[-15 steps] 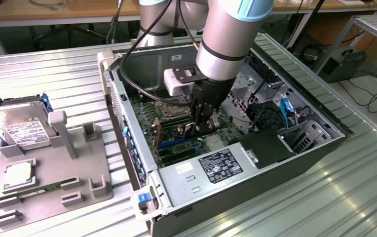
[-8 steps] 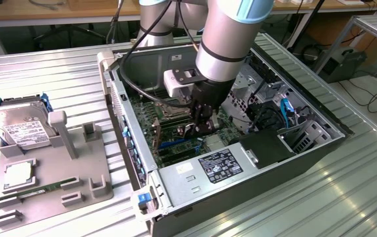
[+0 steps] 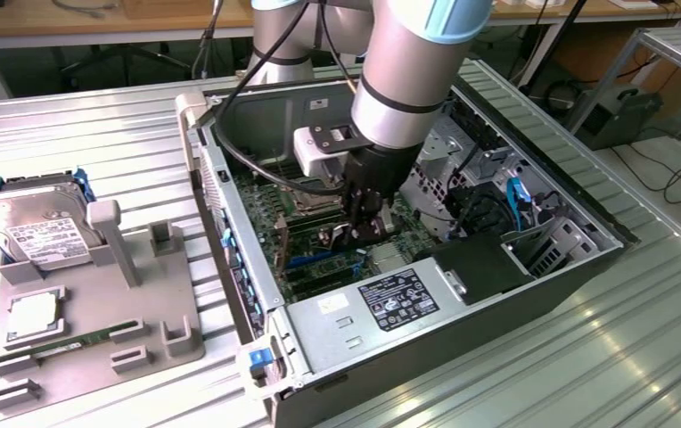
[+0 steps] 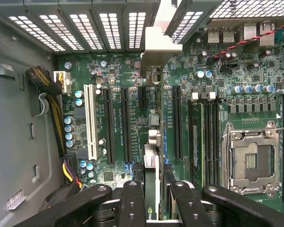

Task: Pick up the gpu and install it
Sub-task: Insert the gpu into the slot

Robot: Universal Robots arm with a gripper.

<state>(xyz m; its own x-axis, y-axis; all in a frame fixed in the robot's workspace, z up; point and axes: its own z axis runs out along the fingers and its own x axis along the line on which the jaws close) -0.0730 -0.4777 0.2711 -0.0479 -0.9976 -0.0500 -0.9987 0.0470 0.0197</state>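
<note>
Claw (image 3: 358, 234): down inside the open computer case (image 3: 578, 267), low over the motherboard (image 4: 118, 85); in the wrist view its dark fingers (image 4: 134, 203) stand on either side of a thin card held on edge, closed partway on it.
Gpu (image 4: 151, 156): gripped between the fingers, seen edge-on from above, its green board running away from the claw toward the rear wall of the case, with its silver end bracket (image 4: 158, 42) at the far end by the slotted vents.
Gpu relative to slots: it stands upright among the long black expansion slots (image 4: 127, 125), lined up along them; whether it is seated in one cannot be told.
Motherboard: a white slot (image 4: 90, 120) lies to one side of the card, the empty processor socket (image 4: 251, 161) to the other.
Case: lying on its side on the ribbed metal worktop (image 3: 91, 152), side panel off, power supply (image 3: 389, 299) at the near end.
Grey fixture tray (image 3: 138, 330): on the worktop at the exterior view's left, well apart from the case; a hard drive (image 3: 31, 227) with a white label leans in it, a small square chip (image 3: 34, 314) and a narrow green stick (image 3: 61, 349) lie nearer the front.
</note>
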